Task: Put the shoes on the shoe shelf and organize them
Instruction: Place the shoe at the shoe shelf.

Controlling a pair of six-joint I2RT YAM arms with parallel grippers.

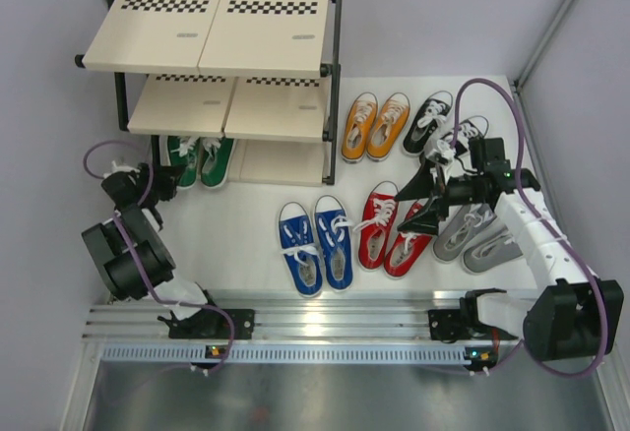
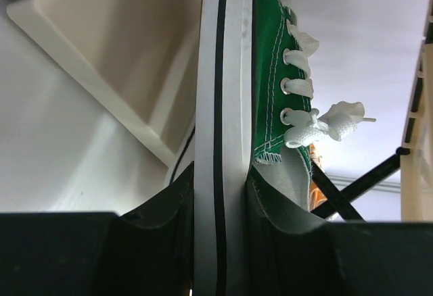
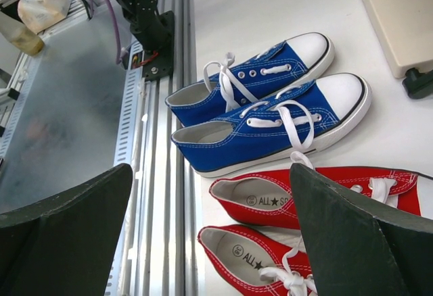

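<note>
The shoe shelf (image 1: 212, 32) stands at the back left. A green pair lies at its bottom level. My left gripper (image 1: 167, 183) is shut on the heel of the left green shoe (image 1: 184, 155). In the left wrist view its sole and heel wall fill the gap between the fingers (image 2: 284, 235), and the green shoe (image 2: 270, 59) runs away from the gripper (image 2: 220, 188). My right gripper (image 1: 425, 202) hangs open over the red pair (image 1: 392, 226) with nothing in it. In the right wrist view this gripper (image 3: 210, 171) frames the red pair (image 3: 270, 205) and the blue pair (image 3: 270, 113).
On the white floor lie an orange pair (image 1: 374, 126), a black pair (image 1: 430, 121), a grey pair (image 1: 477, 236) and the blue pair (image 1: 315, 244). A metal rail (image 1: 325, 318) runs along the near edge. The shelf's post and foot (image 3: 419, 83) stand near the blue toes.
</note>
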